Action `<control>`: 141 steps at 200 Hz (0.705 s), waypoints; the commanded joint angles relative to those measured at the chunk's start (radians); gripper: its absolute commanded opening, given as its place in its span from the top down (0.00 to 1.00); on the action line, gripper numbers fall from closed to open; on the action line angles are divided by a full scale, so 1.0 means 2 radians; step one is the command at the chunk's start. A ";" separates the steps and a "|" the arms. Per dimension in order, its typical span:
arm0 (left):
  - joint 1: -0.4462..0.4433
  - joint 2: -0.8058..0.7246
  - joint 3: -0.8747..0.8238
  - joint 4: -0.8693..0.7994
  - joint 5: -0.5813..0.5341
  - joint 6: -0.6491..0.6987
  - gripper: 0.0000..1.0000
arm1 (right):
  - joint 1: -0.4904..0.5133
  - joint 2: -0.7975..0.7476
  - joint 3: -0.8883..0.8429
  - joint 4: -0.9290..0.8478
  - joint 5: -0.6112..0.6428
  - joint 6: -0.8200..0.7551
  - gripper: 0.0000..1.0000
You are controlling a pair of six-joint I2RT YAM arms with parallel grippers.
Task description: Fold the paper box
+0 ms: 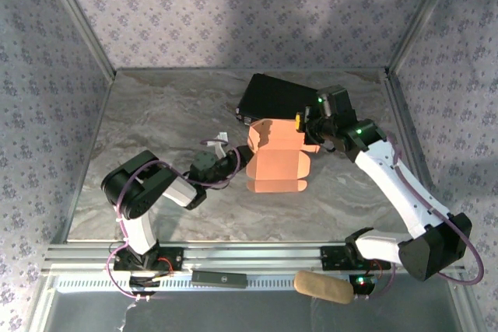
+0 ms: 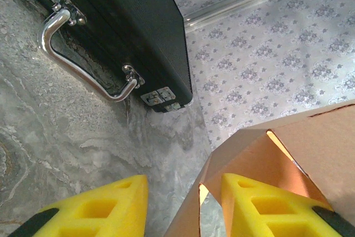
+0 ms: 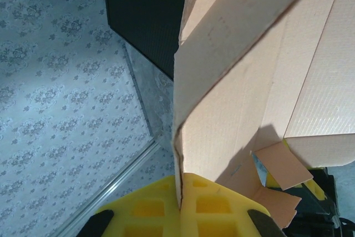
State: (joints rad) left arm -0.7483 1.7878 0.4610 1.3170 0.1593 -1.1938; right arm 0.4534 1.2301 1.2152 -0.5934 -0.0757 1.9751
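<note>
right gripper [image 3: 180, 203]: clamping paper box [image 1: 276, 162] wall
left gripper [image 2: 186, 184]: gaping, straddling its edge, unclamped
handling: light, flimsy; grip near creases

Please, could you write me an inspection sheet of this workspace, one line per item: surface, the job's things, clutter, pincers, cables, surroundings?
surface: grey marbled tabletop, no spills seen.
job's things: salmon paper box, partly folded, flaps raised, mid-table.
clutter: black case with metal handle behind the box; tan padded roll on the front rail.
pincers: left pincer open at the box's left edge; right pincer shut on a box panel.
cables: purple cables loop along both arms, off the box.
surroundings: flower-patterned walls, metal frame posts.
</note>
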 commanded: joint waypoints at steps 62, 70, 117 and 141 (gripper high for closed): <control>-0.006 -0.121 -0.057 -0.163 -0.062 0.032 0.52 | 0.019 0.013 -0.066 0.052 -0.010 -0.008 1.00; -0.007 -0.147 -0.063 -0.198 -0.070 0.040 0.52 | 0.024 0.018 -0.073 0.065 -0.010 -0.008 1.00; -0.008 -0.334 -0.069 -0.485 -0.125 0.072 0.48 | 0.029 0.045 -0.093 0.108 -0.005 -0.012 1.00; -0.005 -0.428 -0.059 -0.600 -0.145 0.078 0.45 | 0.035 0.057 -0.096 0.121 -0.003 -0.015 1.00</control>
State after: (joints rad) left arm -0.7616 1.0763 0.3157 0.4492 -0.0505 -1.0805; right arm 0.5114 1.3209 1.0409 -0.3840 -0.0929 1.9636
